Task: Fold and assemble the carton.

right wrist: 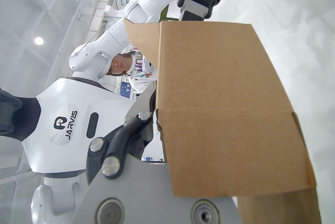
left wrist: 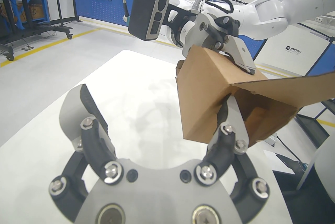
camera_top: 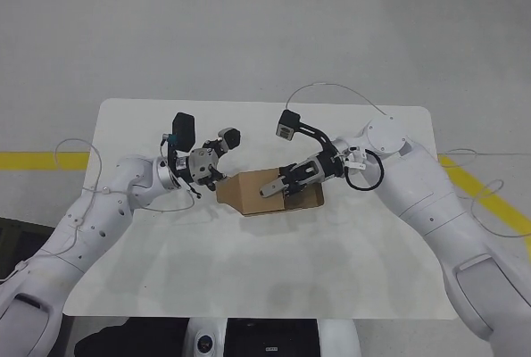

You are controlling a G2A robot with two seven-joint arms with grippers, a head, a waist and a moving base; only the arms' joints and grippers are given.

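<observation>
Nearest, the left hand (left wrist: 157,95) is spread wide and grips nothing. One finger (left wrist: 231,115) pokes against the inside edge of the carton (left wrist: 204,94) at its open end. The other finger is out over bare surface (camera_top: 247,268), well apart from the cardboard.

The carton hangs over mid-surface between the two arms, part-folded, long axis running side to side. One flap sticks out loose past the left hand. The carton is lifted well clear of the surface.

Key relation: the carton lies just ahead of the left hand, off toward the finger that touches it. So the left hand is at the carton's left end and is the free one. Closing or pushing that end probably falls to it.

Farther off, the right hand (camera_top: 276,187) comes in from the right end and looks clamped on the carton's top panel. One finger (left wrist: 242,57) is pressed flat on the outside; its partner is hidden behind cardboard, so that grip is a judgement.

Hidden: the carton's underside and far end, and how many flaps are tucked in.
</observation>
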